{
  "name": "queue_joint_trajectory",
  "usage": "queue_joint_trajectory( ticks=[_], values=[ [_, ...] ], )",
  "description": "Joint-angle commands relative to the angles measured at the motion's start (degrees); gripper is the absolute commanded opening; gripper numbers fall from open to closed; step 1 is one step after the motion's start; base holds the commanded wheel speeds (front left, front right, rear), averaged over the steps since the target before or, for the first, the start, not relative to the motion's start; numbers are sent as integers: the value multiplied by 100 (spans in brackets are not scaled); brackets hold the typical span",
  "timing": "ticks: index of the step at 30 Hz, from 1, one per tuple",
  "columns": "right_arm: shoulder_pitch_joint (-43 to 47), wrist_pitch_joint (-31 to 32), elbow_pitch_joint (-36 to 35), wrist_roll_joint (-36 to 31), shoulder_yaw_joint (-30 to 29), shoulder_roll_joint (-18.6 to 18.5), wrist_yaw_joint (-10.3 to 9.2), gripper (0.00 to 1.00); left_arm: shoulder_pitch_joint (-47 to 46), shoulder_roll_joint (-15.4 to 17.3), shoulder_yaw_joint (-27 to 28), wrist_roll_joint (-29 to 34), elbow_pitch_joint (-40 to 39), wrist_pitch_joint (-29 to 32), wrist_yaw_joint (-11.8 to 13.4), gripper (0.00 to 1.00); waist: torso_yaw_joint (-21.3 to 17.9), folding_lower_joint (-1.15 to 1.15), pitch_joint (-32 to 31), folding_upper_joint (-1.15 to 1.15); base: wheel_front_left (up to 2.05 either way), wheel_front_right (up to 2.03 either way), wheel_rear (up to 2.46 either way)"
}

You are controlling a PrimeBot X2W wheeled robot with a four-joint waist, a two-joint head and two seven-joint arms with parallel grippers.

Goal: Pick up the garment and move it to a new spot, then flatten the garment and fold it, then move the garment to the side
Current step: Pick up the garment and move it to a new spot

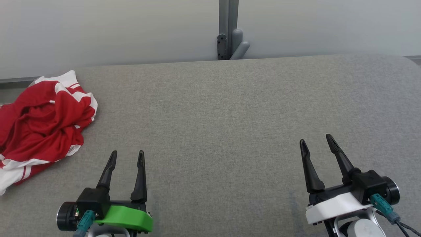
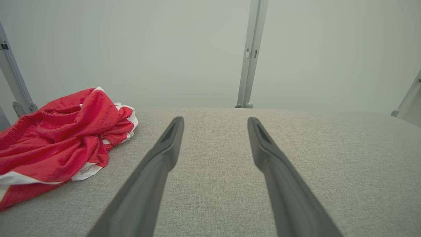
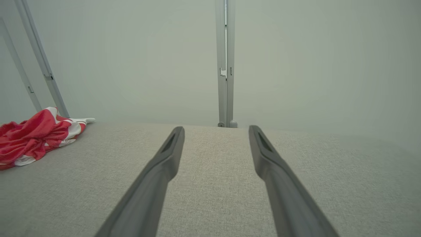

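Note:
The garment (image 1: 42,125) is red with white stripes and lies crumpled in a heap at the far left of the grey fabric surface (image 1: 230,115). It also appears at the left of the left wrist view as the garment (image 2: 59,141), and far left in the right wrist view as the garment (image 3: 36,136). My left gripper (image 1: 127,157) hovers open near the front edge, just right of the heap, nothing between its fingers. At the lower right my right gripper (image 1: 317,141) is open and empty, well away from the cloth.
A pale wall runs behind the surface, with a grey metal post (image 1: 228,29) and its bracket at the back middle. More frame struts (image 2: 13,75) stand behind the garment at the left. The surface's right end curves off at the far corner (image 1: 411,61).

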Motion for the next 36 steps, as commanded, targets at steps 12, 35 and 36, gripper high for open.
queue_joint_trajectory(
  ticks=[12,35,36],
  values=[
    [37,-17,-90,-104,32,-19,0,100,-82,28,84,102,10,-2,253,100,826,0,30,0,0,0,0],
    [140,-16,-64,-113,-13,-22,0,100,126,27,373,59,-158,-2,393,100,1973,0,20,0,0,0,0],
    [130,-17,-55,-89,-12,-20,0,100,133,27,368,54,-164,-2,387,100,2014,0,24,0,0,0,0]
  ],
)
